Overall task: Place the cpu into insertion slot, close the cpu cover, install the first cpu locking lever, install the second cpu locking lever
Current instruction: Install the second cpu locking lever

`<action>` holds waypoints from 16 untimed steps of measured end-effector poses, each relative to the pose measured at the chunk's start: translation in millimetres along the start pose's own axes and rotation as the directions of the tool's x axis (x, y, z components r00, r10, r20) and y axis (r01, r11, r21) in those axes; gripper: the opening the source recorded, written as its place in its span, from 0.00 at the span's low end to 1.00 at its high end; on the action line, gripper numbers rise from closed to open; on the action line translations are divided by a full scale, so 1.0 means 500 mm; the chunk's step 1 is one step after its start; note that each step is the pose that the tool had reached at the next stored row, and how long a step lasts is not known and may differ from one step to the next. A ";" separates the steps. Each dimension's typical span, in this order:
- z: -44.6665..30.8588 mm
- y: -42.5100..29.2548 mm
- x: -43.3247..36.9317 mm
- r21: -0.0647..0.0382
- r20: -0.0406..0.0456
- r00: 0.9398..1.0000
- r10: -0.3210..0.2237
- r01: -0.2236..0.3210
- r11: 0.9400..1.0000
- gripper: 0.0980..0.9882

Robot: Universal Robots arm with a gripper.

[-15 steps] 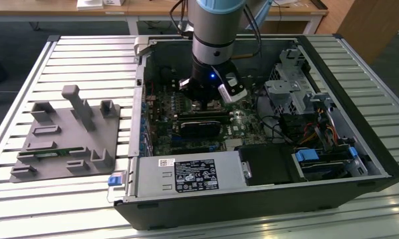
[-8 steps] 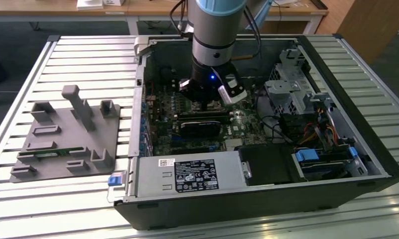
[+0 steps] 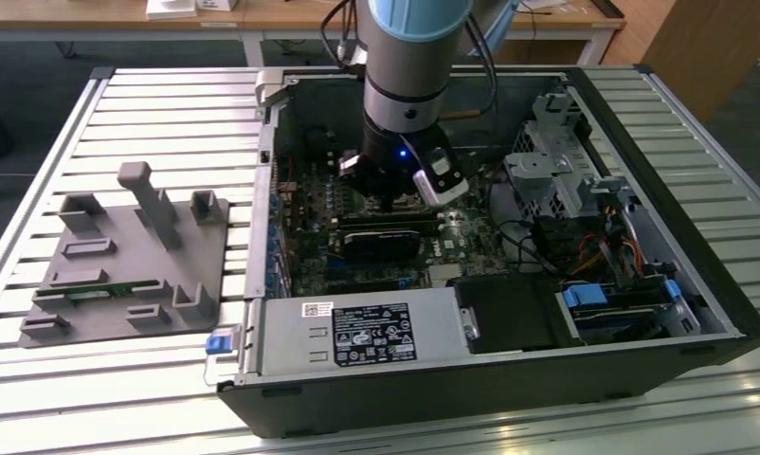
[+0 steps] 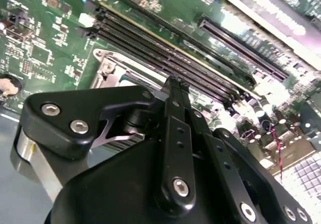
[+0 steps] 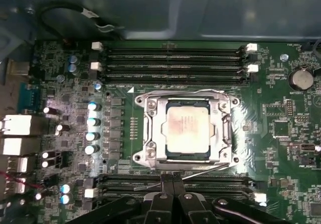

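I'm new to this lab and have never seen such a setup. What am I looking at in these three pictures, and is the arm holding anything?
The exterior view looks down on an open black computer case lying on a slatted metal table. A grey robot arm reaches into it from above, ending in a black gripper. Toward the exterior view's left sits a grey plastic fixture block.

The other two pictures come from cameras riding near the arm's wrist. The first wrist view looks at the green circuit board: the pale square cpu lies in the insertion slot, with the silvery metal cpu cover framing it. The gripper is shut just beside a thin wire lever at the socket's edge. It appears to hold nothing. The second wrist view shows the gripper's black linkage close up.
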State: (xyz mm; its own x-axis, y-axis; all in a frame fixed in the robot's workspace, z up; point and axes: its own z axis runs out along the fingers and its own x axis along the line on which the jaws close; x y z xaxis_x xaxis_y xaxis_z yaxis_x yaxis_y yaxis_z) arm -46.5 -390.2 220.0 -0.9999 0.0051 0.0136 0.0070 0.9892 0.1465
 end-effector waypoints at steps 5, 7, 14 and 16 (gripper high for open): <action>-0.001 -0.010 0.019 -0.018 0.000 1.000 0.000 0.000 1.000 0.01; 0.000 -0.013 0.024 -0.022 0.000 1.000 0.000 0.000 1.000 0.01; 0.013 -0.017 0.026 -0.028 0.000 1.000 0.000 0.000 1.000 0.01; 0.016 -0.018 0.026 -0.028 0.000 1.000 0.000 0.000 1.000 0.01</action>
State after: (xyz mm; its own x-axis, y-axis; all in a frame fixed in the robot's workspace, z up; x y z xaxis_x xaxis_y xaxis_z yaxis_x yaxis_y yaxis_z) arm -59.5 -398.0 211.2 -0.9999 0.0046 0.0138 0.0070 0.9848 0.1737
